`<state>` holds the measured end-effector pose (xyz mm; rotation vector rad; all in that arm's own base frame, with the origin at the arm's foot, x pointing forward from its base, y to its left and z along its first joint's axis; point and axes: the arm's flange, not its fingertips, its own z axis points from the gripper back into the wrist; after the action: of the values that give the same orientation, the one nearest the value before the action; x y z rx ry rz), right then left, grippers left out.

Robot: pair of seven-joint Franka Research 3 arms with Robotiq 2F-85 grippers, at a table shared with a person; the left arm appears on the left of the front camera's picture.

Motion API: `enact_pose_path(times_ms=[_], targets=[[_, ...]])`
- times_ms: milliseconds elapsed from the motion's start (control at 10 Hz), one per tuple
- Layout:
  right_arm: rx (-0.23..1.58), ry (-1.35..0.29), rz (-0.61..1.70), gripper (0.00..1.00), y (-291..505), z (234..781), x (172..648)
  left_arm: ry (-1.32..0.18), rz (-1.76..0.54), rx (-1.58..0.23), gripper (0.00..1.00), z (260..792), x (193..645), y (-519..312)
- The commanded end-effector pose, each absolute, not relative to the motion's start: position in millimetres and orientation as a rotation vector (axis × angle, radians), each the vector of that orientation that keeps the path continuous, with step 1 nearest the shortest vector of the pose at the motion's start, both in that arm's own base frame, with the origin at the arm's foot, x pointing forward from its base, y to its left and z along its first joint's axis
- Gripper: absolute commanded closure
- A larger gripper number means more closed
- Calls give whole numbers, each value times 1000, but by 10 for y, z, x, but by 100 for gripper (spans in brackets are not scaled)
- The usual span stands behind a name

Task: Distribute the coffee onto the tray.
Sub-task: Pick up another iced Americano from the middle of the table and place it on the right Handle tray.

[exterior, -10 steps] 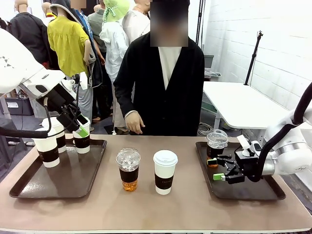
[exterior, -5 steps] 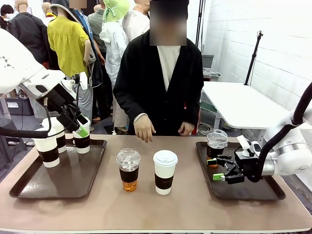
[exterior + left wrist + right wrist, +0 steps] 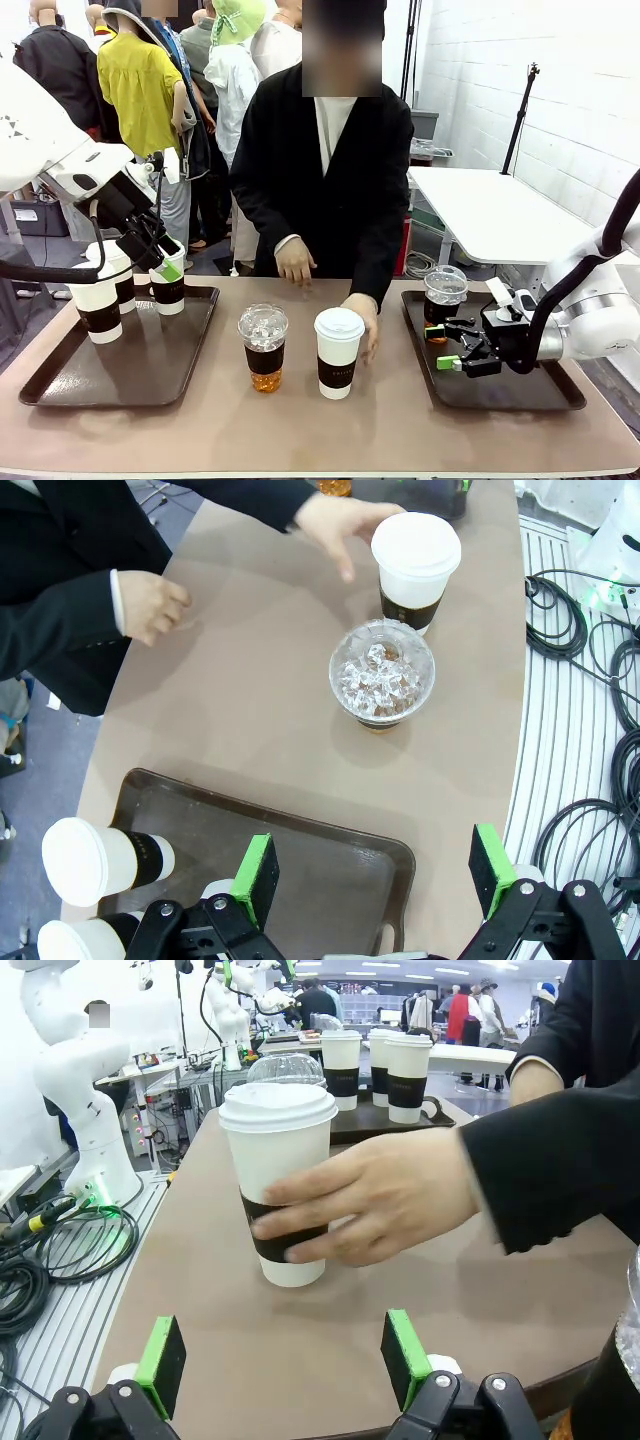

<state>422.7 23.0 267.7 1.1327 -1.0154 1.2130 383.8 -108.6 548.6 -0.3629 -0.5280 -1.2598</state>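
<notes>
Person's hand [image 3: 366, 322] wraps cup [image 3: 339, 352] from its 3 o'clock, probably offering it. Right gripper [image 3: 443, 349], 3 o'clock on table [image 3: 330, 430]: spread wide, empty, aimed to receive. Left gripper [image 3: 375, 870] likewise.

Bright, even indoor light falls from overhead, leaving only soft, pale shadows on the brown table [image 3: 250, 710]. Just ahead of the left gripper [image 3: 375, 872], small white glints sparkle on the ice in a clear cup [image 3: 382, 675]. Straight ahead of the right gripper [image 3: 283, 1358], a person's hand [image 3: 380, 1205] is slightly smeared at the fingertips. Both wrist pictures bend outward at their edges, and everything far beyond the right gripper looks reasonably sharp and in focus.
</notes>
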Motion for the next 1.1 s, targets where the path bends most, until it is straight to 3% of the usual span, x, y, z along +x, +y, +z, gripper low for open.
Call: enact_pose_path(times_ms=[0, 1000], targets=[[1131, -1014, 1219, 0, 230, 2688, 4226, -544, -1275, -386, 0, 5479, 3849, -1060], [1131, -1014, 1219, 0, 230, 2688, 4226, -544, -1275, -386, 0, 5479, 3849, -1060]])
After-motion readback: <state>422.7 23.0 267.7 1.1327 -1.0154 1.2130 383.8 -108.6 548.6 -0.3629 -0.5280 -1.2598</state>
